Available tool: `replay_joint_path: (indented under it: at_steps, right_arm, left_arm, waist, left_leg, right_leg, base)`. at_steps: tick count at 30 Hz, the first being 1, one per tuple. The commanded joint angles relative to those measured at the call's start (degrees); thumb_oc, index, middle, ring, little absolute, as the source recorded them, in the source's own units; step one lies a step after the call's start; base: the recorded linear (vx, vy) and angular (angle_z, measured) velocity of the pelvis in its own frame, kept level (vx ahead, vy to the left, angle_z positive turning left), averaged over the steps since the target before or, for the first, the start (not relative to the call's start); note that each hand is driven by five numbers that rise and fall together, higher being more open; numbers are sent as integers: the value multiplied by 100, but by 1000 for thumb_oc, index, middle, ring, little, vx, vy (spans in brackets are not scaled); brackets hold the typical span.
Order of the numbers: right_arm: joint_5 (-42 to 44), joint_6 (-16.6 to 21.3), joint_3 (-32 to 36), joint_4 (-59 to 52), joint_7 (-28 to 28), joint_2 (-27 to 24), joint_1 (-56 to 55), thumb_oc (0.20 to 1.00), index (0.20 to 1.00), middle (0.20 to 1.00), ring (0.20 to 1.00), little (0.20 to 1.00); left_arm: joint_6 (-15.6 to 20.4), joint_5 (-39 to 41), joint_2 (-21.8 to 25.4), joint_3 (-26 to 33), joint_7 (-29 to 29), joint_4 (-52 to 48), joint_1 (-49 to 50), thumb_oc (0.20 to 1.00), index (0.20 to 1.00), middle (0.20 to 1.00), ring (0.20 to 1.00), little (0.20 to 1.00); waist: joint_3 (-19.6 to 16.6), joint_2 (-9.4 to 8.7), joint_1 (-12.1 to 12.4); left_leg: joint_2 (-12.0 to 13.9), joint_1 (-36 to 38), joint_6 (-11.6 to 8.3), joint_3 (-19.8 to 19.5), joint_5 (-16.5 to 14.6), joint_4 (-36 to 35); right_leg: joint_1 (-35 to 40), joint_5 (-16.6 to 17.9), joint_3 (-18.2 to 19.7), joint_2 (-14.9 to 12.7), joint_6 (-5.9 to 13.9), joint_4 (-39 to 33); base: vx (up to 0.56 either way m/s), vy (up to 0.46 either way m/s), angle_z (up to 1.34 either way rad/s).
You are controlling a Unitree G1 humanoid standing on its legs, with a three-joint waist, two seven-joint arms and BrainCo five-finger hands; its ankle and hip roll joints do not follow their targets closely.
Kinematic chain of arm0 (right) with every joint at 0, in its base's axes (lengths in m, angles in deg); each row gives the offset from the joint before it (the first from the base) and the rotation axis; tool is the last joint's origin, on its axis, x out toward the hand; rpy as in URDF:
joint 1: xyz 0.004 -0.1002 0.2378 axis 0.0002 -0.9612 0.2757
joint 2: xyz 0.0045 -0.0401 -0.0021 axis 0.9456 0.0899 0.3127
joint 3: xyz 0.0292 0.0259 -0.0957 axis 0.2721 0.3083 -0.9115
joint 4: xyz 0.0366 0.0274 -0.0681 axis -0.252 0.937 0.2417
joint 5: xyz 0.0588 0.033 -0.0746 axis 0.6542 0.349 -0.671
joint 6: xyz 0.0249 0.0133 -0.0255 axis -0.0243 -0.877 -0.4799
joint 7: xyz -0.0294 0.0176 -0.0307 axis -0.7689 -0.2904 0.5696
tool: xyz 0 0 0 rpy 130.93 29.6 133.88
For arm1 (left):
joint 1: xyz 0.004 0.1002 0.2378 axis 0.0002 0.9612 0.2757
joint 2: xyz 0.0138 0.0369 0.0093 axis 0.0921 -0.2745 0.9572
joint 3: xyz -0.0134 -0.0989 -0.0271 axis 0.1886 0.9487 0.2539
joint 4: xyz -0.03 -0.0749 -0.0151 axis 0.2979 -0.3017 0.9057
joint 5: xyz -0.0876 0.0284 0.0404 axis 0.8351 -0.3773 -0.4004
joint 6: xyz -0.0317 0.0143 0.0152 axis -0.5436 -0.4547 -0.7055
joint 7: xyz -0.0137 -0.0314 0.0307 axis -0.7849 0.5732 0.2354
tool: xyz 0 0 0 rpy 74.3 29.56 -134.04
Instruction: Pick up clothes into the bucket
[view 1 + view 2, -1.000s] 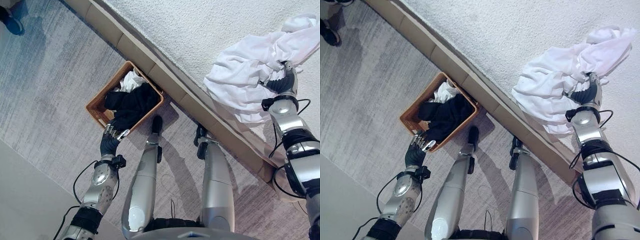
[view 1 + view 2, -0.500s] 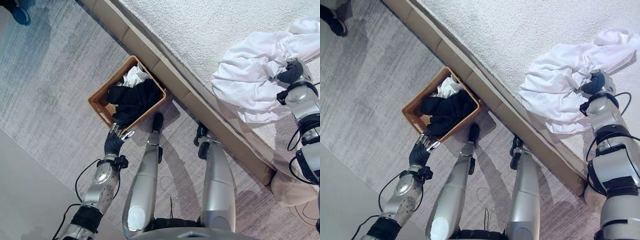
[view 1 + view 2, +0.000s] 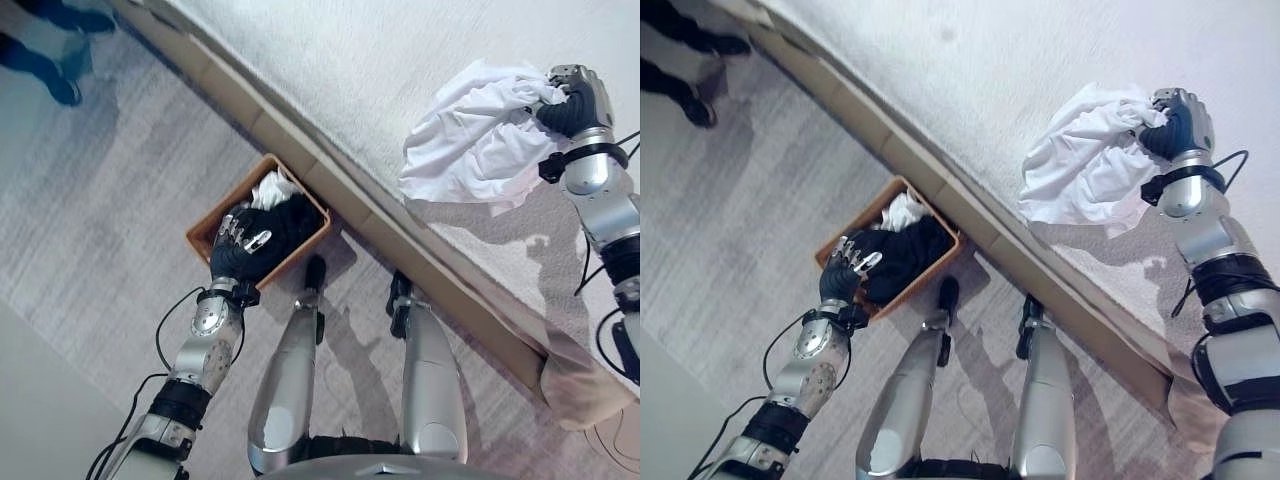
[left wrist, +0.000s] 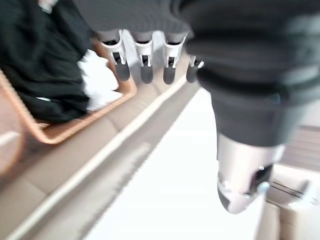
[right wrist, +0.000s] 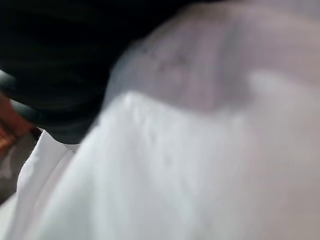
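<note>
white garment (image 3: 470, 140) | basket (image 3: 205, 229) – orange-brown, black and white clothes (image 3: 280, 215) | carpet (image 3: 100, 220) – grey streaked

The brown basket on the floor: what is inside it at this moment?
Inside the basket lies a dark garment with a piece of white cloth beside it at the bed end. The left hand hovers over the dark garment. Anything beneath the clothes is covered.
</note>
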Motion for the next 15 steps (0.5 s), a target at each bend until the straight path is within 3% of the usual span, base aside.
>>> replay_joint_path:
  at_steps: [1, 5, 12, 15]
  right_arm:
    - [-83, 362, 588, -800, 290, -409, -50, 200, 200, 200, 200, 200]
    - [-51, 461, 823, -1252, 103, -499, -465, 200, 200, 200, 200, 200]
    - [477, 671, 806, -2155, -885, -640, -1171, 200, 200, 200, 200, 200]
    - [594, 696, 746, -2330, -1057, -581, -1222, 200, 200, 200, 200, 200]
  left_arm:
    - [266, -643, 394, 389, -64, -499, 96, 1000, 1000, 1000, 1000, 1000]
    - [267, -811, 597, 440, -148, -683, 42, 1000, 1000, 1000, 1000, 1000]
    - [171, -1208, 1035, 326, -503, -1101, -239, 1000, 1000, 1000, 1000, 1000]
    - [137, -1478, 1110, 185, -490, -1111, -460, 1000, 1000, 1000, 1000, 1000]
  waist:
    - [-108, -348, -218]
    - [-422, -410, -270]
    - [-1295, -504, -436]
    - [-1456, -520, -463]
  left_leg:
    - [48, 428, -31, 123, -303, 192]
    - [72, 813, -31, 147, -312, -8]
    - [131, 1626, -50, 269, -380, -486]
    - [151, 1815, -54, 305, -403, -575]
  right_leg:
    - [805, 104, 46, -104, 312, -323]
    - [1205, 144, 26, -64, 331, -557]
    - [2030, 157, 15, 80, 395, -1136]
    - [2217, 154, 5, 109, 406, -1238]
  base:
    - [38, 34, -17]
    - [102, 20, -11]
    - [119, 6, -12]
    - [96, -2, -5]
